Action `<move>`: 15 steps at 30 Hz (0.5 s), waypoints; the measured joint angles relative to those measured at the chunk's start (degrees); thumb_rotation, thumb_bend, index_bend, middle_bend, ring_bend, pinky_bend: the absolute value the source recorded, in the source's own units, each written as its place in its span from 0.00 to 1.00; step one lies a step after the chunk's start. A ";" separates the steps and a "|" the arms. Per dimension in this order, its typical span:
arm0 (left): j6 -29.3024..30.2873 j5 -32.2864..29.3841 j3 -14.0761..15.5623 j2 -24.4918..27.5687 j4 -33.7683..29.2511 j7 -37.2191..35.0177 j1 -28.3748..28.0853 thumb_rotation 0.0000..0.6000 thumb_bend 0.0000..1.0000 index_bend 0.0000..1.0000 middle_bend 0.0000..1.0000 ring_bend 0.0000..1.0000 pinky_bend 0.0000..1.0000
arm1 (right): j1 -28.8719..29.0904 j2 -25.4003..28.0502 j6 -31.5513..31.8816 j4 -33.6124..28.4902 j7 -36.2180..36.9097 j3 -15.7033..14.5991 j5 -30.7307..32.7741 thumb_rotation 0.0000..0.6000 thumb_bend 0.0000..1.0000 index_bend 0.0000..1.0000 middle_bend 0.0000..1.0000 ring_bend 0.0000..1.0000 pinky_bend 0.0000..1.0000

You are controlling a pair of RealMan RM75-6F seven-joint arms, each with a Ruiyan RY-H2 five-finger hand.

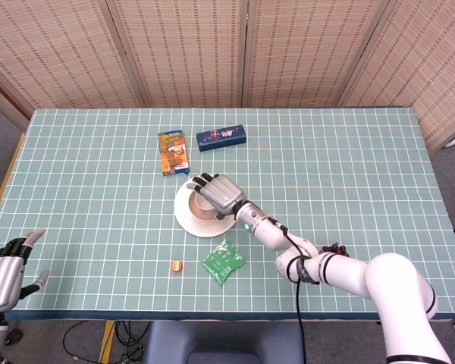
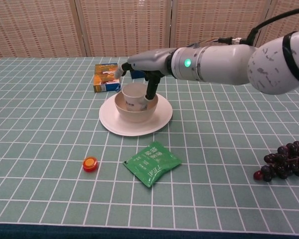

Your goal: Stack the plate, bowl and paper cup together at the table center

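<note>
Cup (image 2: 134, 95) sat in bowl (image 2: 136, 108) on plate (image 2: 135, 119) — table center. Right hand (image 2: 142, 62) above cup, fingers spread, holding nothing. Release step; next — lift clear toward 5 o'clock without tipping stack. Left hand (image 1: 1, 274) idle, spread.

A table (image 1: 349, 152) covered in a green grid cloth is filling the frame. Lying directly on it: a white plate (image 1: 183, 219) at center, an orange box (image 1: 173, 152) and blue box (image 1: 221, 137) above it, a green packet (image 1: 223, 262) and small orange cap (image 1: 177, 265) below, and grapes (image 2: 282, 163) at lower right.
</note>
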 measured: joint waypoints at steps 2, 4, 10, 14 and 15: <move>-0.10 0.00 -0.04 0.08 -0.05 0.04 -0.01 1.00 0.27 0.15 0.23 0.26 0.41 | -0.31 0.90 0.77 -1.31 0.20 0.23 -0.06 1.00 0.26 0.11 0.10 0.07 0.27; -0.17 0.03 -0.07 0.17 -0.07 0.10 -0.04 1.00 0.27 0.15 0.23 0.26 0.41 | -0.90 2.41 1.88 -3.25 0.43 0.48 -0.26 1.00 0.26 0.11 0.10 0.07 0.27; -0.34 0.03 -0.51 0.50 -0.27 0.29 -0.29 1.00 0.27 0.15 0.23 0.26 0.41 | -4.52 10.00 7.29 -11.82 -0.40 0.31 -1.06 1.00 0.26 0.11 0.11 0.07 0.27; -0.64 -0.15 -0.80 0.57 -0.18 0.24 -0.53 1.00 0.27 0.15 0.23 0.26 0.41 | -8.75 15.94 13.09 -18.81 -2.36 -0.77 -1.61 1.00 0.26 0.11 0.15 0.07 0.27; -0.72 -0.26 -0.90 0.57 -0.14 0.19 -0.59 1.00 0.27 0.15 0.23 0.26 0.41 | -9.92 17.28 14.61 -20.41 -2.88 -1.13 -1.76 1.00 0.26 0.11 0.15 0.07 0.27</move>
